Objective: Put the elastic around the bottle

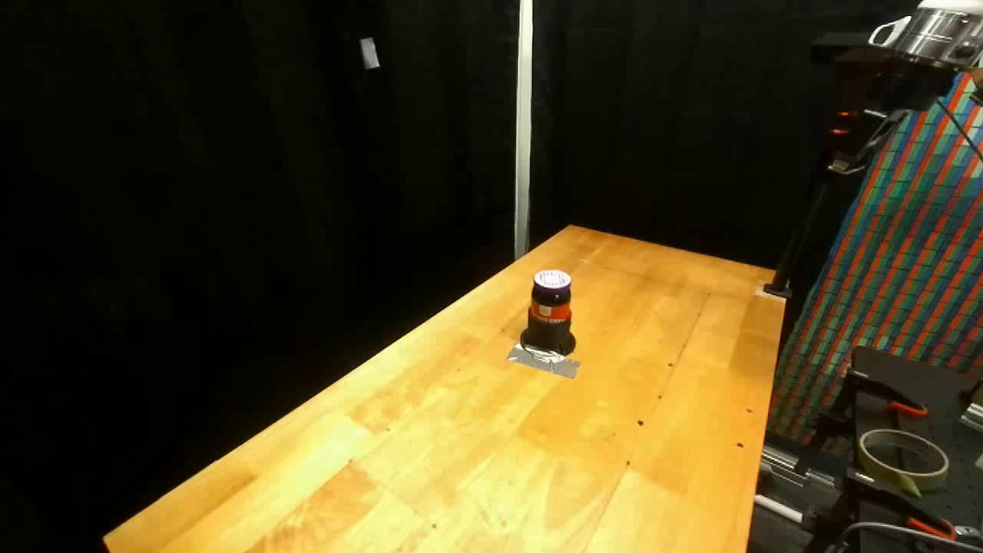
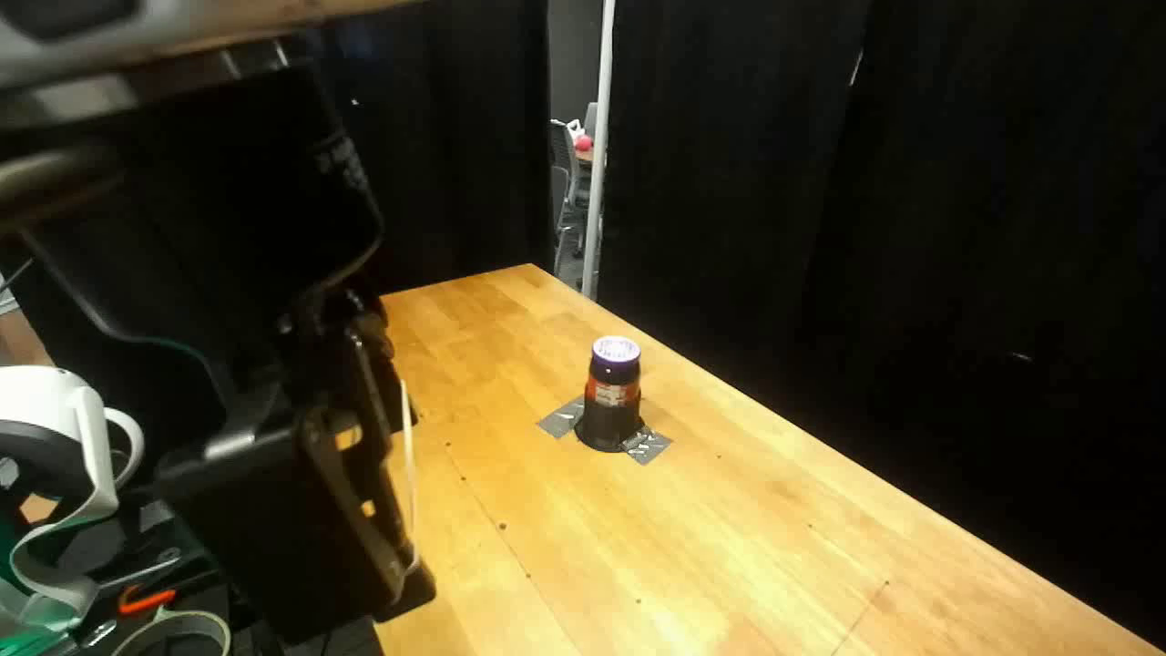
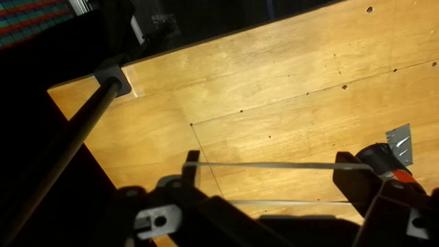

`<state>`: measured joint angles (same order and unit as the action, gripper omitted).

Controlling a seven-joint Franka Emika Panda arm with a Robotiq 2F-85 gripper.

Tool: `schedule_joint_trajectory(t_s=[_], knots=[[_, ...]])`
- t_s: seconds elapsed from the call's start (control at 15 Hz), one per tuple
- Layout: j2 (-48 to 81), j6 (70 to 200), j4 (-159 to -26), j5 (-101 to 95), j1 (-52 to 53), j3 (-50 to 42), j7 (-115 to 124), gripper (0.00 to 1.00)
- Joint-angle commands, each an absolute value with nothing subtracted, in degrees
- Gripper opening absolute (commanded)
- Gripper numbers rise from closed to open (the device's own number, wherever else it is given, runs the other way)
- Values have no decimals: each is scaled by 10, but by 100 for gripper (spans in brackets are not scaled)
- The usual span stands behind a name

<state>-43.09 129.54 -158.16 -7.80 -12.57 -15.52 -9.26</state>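
The bottle stands upright on the wooden table in both exterior views [image 1: 551, 312] [image 2: 613, 392]. It has a pale purple-edged lid, an orange-red label and a black lower part with a wide foot. In the wrist view the bottle [image 3: 404, 176] is at the right, partly hidden behind a finger. My gripper [image 3: 269, 168] is open, its fingers spread apart. The pale elastic [image 3: 274, 165] is stretched around both fingers as a loop. In an exterior view my gripper [image 2: 405, 497] and the elastic [image 2: 409, 465] are at the left, apart from the bottle.
Grey tape [image 1: 547, 361] lies at the bottle's foot; it also shows in the wrist view [image 3: 401, 144]. The wooden table [image 1: 461, 461] has dark curtains beyond its edges. A dark post [image 3: 92, 116] is clamped at a table corner. A tape roll [image 1: 902, 458] lies on a side surface.
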Motion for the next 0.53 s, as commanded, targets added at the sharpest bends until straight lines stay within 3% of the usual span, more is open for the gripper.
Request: schedule_joint_trajectory(t_s=[0.0,0.27,0.47], knots=[[-430,1294,-1580,-73,-131,-150,-96,100],[-430,1294,-1580,-73,-131,-150,-96,100],[-407,1271,-1563,-70,-106,-88,-49,100]])
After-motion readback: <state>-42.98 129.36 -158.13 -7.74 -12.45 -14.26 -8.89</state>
